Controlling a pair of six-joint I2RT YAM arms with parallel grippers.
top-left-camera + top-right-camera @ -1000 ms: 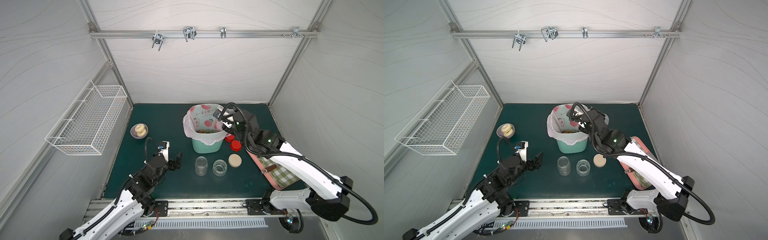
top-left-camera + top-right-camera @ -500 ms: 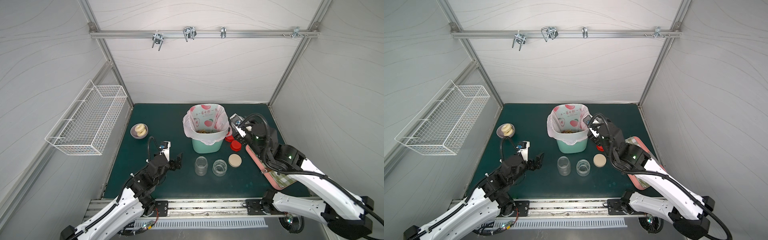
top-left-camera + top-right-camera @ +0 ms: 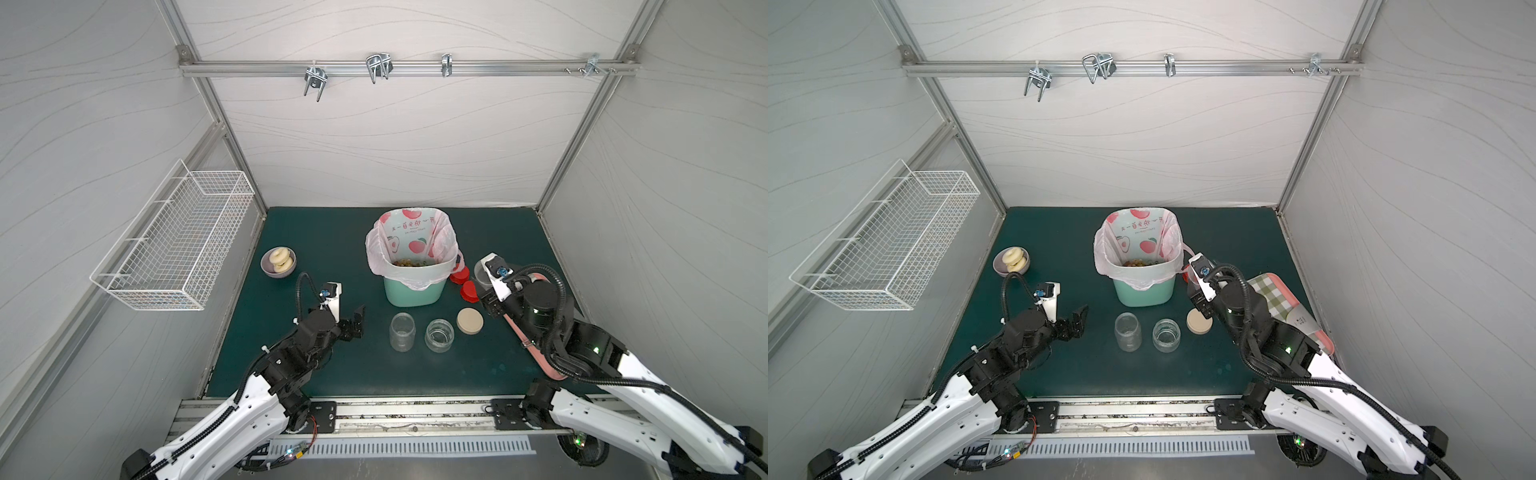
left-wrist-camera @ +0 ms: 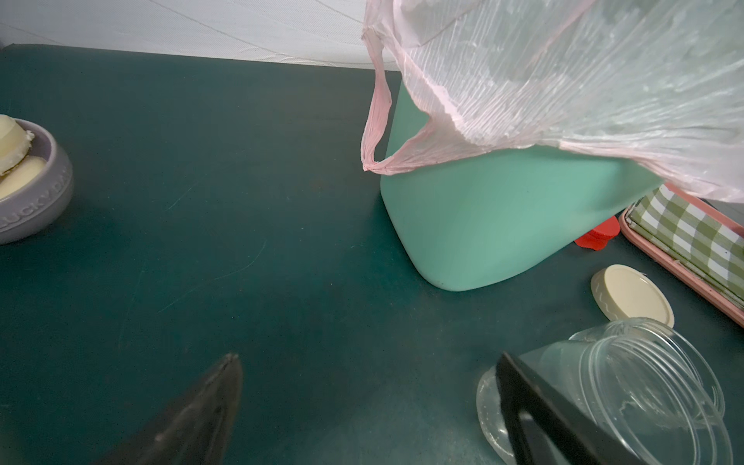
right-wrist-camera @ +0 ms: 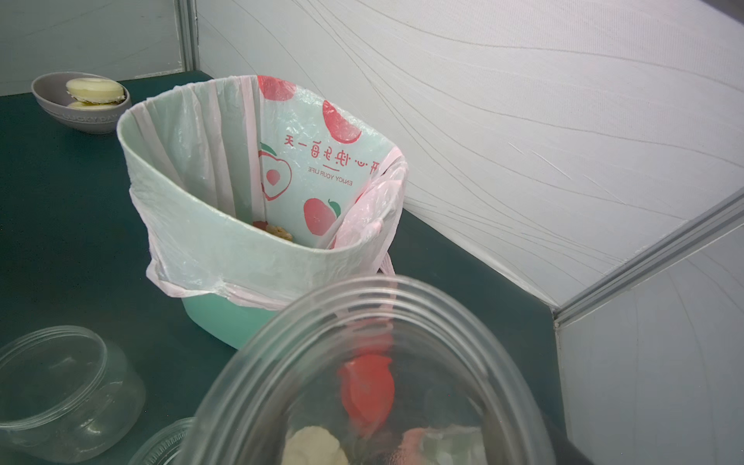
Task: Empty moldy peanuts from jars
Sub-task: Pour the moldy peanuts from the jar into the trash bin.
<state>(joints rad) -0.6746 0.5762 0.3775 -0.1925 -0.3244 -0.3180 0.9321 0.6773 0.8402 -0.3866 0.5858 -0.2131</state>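
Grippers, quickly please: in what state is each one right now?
Left gripper: open, holding nothing.
Right gripper: closed on a clear jar.

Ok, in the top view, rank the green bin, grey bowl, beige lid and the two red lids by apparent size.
1. green bin
2. grey bowl
3. beige lid, slightly smaller than the bowl
4. two red lids, smallest; they look alike, so unranked between themselves

Grey bowl (image 3: 278, 274), seemingly holding pastries (image 3: 279, 257), and bag-lined mint bin (image 3: 413, 291) stand on green mat (image 3: 332, 249).
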